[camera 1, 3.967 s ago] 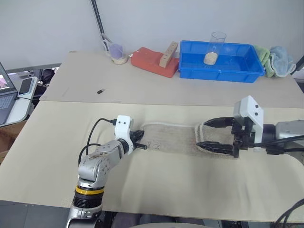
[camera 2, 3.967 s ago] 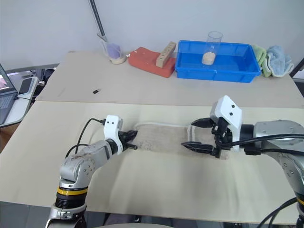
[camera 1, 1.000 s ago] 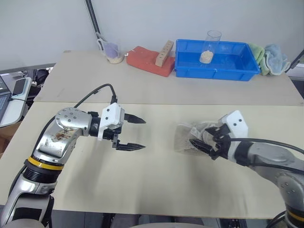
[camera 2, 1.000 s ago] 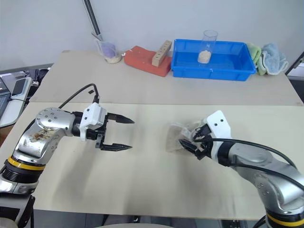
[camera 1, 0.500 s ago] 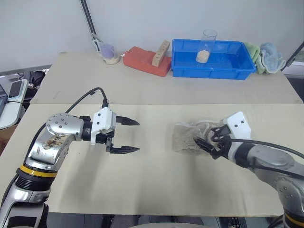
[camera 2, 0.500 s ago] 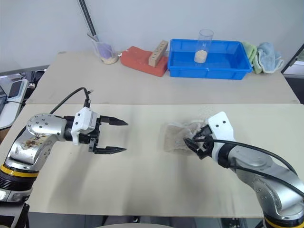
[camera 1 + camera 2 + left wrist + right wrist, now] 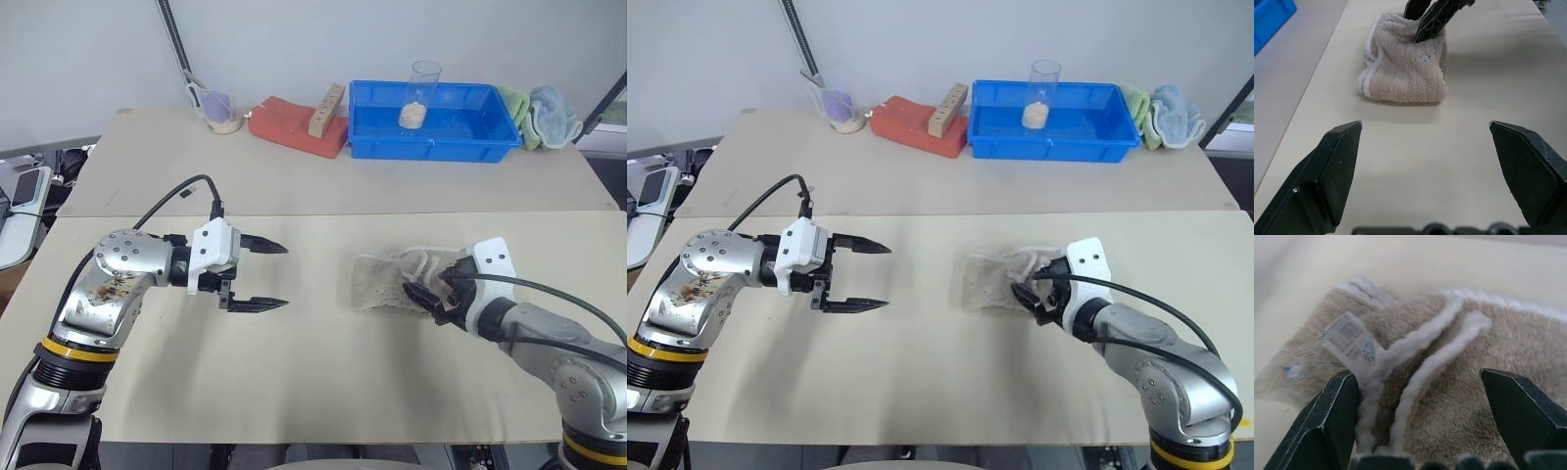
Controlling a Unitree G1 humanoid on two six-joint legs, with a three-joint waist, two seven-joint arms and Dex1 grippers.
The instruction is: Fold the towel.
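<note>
Tabletop (image 7: 313, 382) – towel (image 7: 387, 281) seemingly more folded than before – right claw (image 7: 428, 299) lower.

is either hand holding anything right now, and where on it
Nothing is held. The left hand hangs open over bare table. The right hand is open at the folded towel, fingers over its white-piped edge, not closed on it.

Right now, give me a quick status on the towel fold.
Left gripper open, clear of towel. Right gripper open over towel. Towel folded, lying on table. Nothing obstructing.
</note>
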